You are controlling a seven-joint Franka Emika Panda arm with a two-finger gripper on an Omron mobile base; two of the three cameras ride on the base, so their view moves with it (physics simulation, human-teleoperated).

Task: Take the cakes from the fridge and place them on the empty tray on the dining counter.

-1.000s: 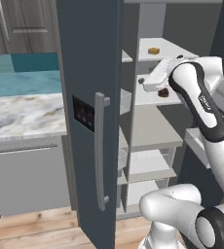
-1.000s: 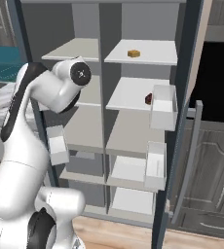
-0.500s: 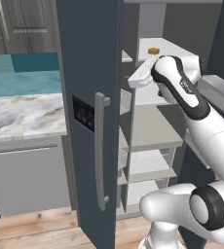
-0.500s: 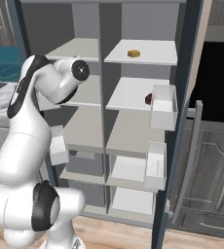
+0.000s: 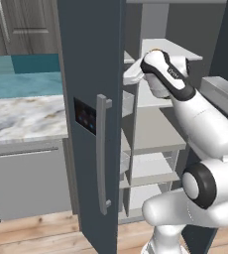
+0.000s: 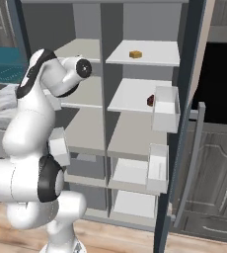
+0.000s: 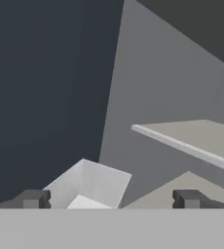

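The fridge (image 5: 88, 74) is slate blue-grey outside, with a black panel (image 5: 85, 116) (lit by small blue lights), a grey handle (image 5: 102, 154) and pale grey shelves (image 6: 135, 94). One cake (image 6: 135, 54) is yellow-orange, the other (image 6: 150, 101) dark red-brown. The counter (image 5: 24, 116) beside is marbled white-grey under a teal backsplash (image 5: 22, 77), above a wood-plank floor (image 5: 31, 233).

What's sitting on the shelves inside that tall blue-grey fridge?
Inside the slate blue-grey fridge, a squarish yellow-orange cake sits on the top right shelf. Below it, a dark red-brown cake is partly hidden by a clear door bin.
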